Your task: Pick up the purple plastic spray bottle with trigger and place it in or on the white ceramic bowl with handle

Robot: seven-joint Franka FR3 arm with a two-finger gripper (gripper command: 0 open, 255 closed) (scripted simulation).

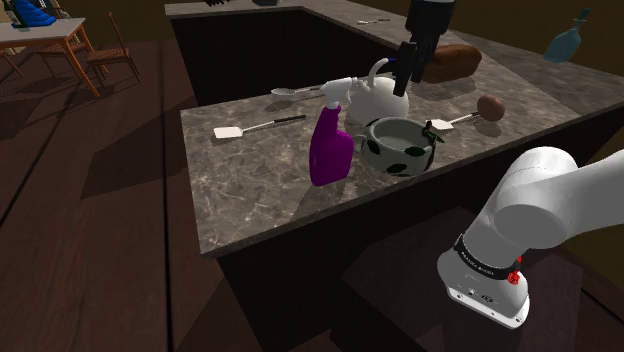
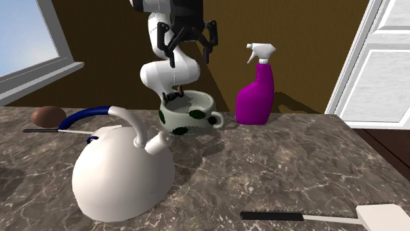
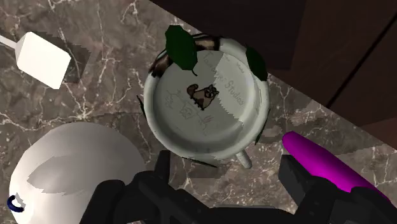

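Observation:
The purple spray bottle point(image 1: 329, 148) with a white trigger head stands upright on the marble counter, just beside the bowl on the shoulder view's left. The white bowl point(image 1: 398, 146), which has dark green spots and a handle, sits upright and empty. In the second exterior view the bottle point(image 2: 255, 98) is to the right of the bowl point(image 2: 187, 113). My black gripper point(image 2: 191, 59) hangs open and empty well above the bowl. In the wrist view the gripper point(image 3: 226, 163) straddles the bowl's point(image 3: 203, 102) handle side, with the purple bottle point(image 3: 324, 165) just outside one finger point(image 3: 294, 177).
A white kettle point(image 1: 380, 96) with a blue-tipped handle stands behind the bowl, below my gripper. A spatula point(image 1: 240, 128) and spoon point(image 1: 290, 92) lie beyond the bottle. A bread loaf point(image 1: 452, 62), a brown round object point(image 1: 490, 106) and a blue bottle point(image 1: 567, 40) are farther off.

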